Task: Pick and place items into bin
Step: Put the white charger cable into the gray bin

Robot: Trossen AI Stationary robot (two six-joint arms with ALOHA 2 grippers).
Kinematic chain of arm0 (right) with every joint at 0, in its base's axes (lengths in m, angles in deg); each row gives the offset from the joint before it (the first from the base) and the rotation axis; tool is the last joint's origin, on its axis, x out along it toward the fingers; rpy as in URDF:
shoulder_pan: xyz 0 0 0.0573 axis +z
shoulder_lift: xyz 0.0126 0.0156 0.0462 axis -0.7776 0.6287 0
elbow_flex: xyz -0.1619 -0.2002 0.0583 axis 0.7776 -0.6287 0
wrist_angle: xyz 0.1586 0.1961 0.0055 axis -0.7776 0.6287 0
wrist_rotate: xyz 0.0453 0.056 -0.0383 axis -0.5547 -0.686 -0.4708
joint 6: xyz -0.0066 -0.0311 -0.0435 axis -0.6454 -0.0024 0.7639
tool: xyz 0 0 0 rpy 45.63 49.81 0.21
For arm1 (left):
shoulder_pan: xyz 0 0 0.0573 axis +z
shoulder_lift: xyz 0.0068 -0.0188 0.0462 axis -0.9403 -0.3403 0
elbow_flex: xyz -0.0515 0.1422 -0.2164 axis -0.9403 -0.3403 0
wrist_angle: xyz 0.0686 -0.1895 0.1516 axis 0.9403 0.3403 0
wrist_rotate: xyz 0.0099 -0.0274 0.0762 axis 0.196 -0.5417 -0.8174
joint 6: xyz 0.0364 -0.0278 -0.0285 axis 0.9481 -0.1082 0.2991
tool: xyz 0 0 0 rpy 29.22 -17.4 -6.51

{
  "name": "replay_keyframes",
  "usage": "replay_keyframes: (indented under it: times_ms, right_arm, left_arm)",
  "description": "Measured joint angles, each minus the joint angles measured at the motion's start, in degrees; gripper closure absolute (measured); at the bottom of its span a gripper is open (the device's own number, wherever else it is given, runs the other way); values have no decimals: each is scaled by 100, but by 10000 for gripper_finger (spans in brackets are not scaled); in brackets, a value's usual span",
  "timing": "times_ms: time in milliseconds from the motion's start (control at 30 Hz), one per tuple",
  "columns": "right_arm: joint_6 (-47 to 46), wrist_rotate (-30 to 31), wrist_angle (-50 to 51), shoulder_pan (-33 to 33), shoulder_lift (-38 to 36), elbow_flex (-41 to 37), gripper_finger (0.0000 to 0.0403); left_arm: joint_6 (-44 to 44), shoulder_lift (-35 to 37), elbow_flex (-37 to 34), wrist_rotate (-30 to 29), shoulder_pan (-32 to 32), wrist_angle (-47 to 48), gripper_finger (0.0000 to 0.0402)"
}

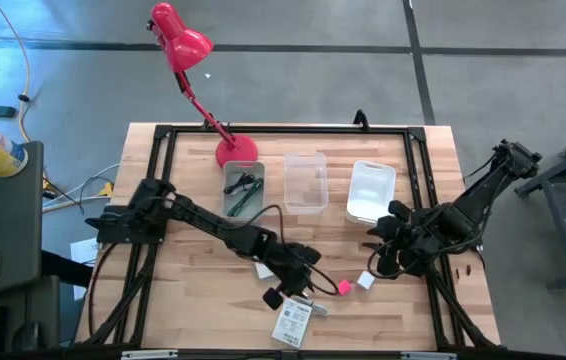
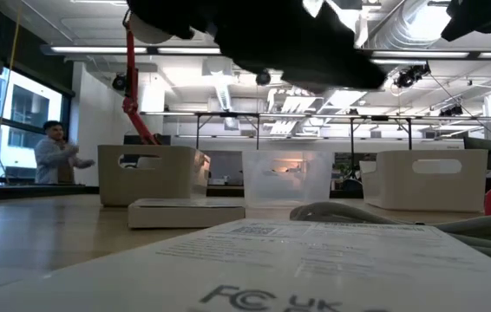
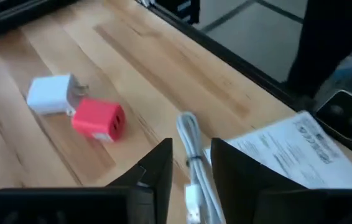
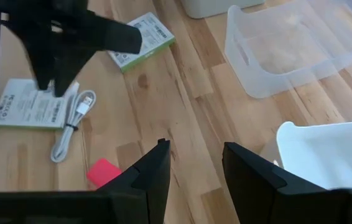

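Left hand (image 3: pixel 188 165) hovers over the white cable (image 3: pixel 191 155), fingers narrowly parted astride it, not gripping. Printed card (image 3: pixel 300 152) lies just beside the cable; pink cube (image 3: pixel 98 120) and white cube (image 3: pixel 50 94), close together, lie beyond. Right hand (image 4: pixel 191 165), open, waits near the white bin (image 1: pixel 371 191).

An open-plan lab or workshop: beyond the wooden table (image 2: pixel 46 225) run exposed ceiling ducts (image 2: pixel 419 26), strip lights (image 2: pixel 124 50), more workbenches (image 2: pixel 297 117) and a person (image 2: pixel 55 154).

White cable (image 3: pixel 191 163) partly behind pincer fingers (image 3: pixel 154 171)
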Motion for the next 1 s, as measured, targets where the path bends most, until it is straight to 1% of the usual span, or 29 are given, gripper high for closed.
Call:
replay_keyframes:
  times_ms: [67, 200, 367, 500, 600, 833, 1000]
  right_arm:
    - [-2, 4, 5, 39, 0, 0, 265]
    - [-20, 7, 59, 157, -2, 0, 265]
    - [-94, 13, 151, 323, -2, 0, 265]
    - [-105, 45, 160, 421, -2, 0, 265]
    - [-107, 52, 176, 446, -2, 0, 265]
    - [-103, 37, 192, 468, -2, 0, 265]
    - [-107, 26, 193, 544, -2, 0, 265]
  left_arm:
    - [111, -133, 251, 6, -24, 489, 289]
    - [214, -373, 634, -167, -42, 1112, 262]
    - [213, -462, 737, -238, -33, 1285, 231]
    - [189, -462, 739, -283, -42, 1323, 216]
    - [169, -469, 739, -406, -70, 1458, 213]
    - [-101, -759, 739, -326, -155, 1534, 220]
    - [-373, -801, 739, -606, -152, 1506, 230]
